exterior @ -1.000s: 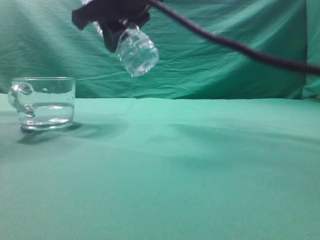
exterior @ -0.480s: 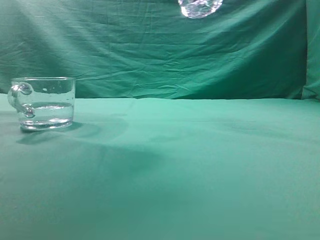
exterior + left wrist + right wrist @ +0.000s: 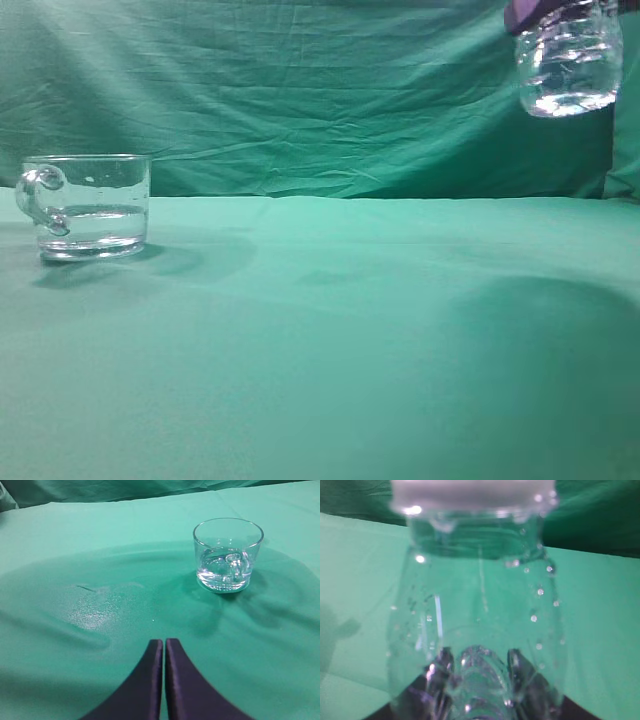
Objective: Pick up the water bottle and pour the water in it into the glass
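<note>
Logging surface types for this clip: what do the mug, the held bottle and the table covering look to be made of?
The glass: clear, glossy, thick-based, likely glass. The water bottle: thin, clear, ribbed, droplets inside, probably plastic. The table covering: matte green cloth, judging by its wrinkles and folds.

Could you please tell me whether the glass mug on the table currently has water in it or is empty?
Partly filled. The glass mug stands upright on the green cloth, and a water level line shows about halfway up its wall; the left wrist view also shows liquid glinting inside.
</note>
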Motion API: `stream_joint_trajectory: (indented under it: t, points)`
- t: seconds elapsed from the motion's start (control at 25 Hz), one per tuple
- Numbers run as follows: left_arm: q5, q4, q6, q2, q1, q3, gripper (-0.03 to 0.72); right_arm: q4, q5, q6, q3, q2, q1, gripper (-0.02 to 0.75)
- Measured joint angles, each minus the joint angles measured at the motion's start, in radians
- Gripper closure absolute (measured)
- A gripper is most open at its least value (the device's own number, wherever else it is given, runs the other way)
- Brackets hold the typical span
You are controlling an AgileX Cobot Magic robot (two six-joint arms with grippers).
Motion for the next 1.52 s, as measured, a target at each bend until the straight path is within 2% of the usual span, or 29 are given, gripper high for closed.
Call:
stream_joint_trajectory:
  t: [0.12, 0.32, 0.68, 0.96, 1.0, 1.04, 1.12, 1.16, 1.2, 1.44, 1.48, 1.52]
  points:
    - [0.0, 0.0, 0.0, 0.0, 0.0, 0.0, 0.688, 0.0, -0.043, 0.002, 0.013, 0.039, -0.046, 0.495]
    - [0.0, 0.0, 0.0, 0.0, 0.0, 0.0, 0.688, -0.002, -0.126, 0.002, 0.013, 0.162, -0.06, 0.495]
    - [0.0, 0.0, 0.0, 0.0, 0.002, 0.0, 0.688, -0.103, -0.524, -0.072, 0.013, 0.417, -0.06, 0.495]
    - [0.0, 0.0, 0.0, 0.0, 0.002, 0.0, 0.688, -0.139, -0.554, -0.135, 0.013, 0.465, -0.06, 0.495]
    - [0.0, 0.0, 0.0, 0.0, 0.002, 0.0, 0.688, -0.139, -0.555, -0.137, 0.013, 0.465, -0.06, 0.437]
    - [0.0, 0.0, 0.0, 0.0, 0.002, 0.0, 0.688, -0.139, -0.557, -0.137, 0.013, 0.465, -0.06, 0.435]
    - [0.0, 0.0, 0.0, 0.0, 0.002, 0.0, 0.688, -0.139, -0.567, -0.137, 0.013, 0.47, -0.06, 0.361]
    - [0.0, 0.0, 0.0, 0.0, 0.002, 0.0, 0.688, -0.139, -0.573, -0.137, 0.013, 0.472, -0.06, 0.372]
    - [0.0, 0.0, 0.0, 0.0, 0.002, 0.0, 0.688, -0.139, -0.577, -0.137, 0.013, 0.474, -0.06, 0.304]
    - [0.0, 0.0, 0.0, 0.0, 0.002, 0.0, 0.688, -0.139, -0.587, -0.077, 0.013, 0.478, -0.06, 0.105]
    - [0.0, 0.0, 0.0, 0.0, 0.002, 0.0, 0.688, -0.139, -0.587, -0.064, 0.011, 0.478, -0.06, 0.08]
    - [0.0, 0.0, 0.0, 0.0, 0.002, 0.0, 0.688, -0.139, -0.587, -0.05, 0.011, 0.478, -0.06, 0.094]
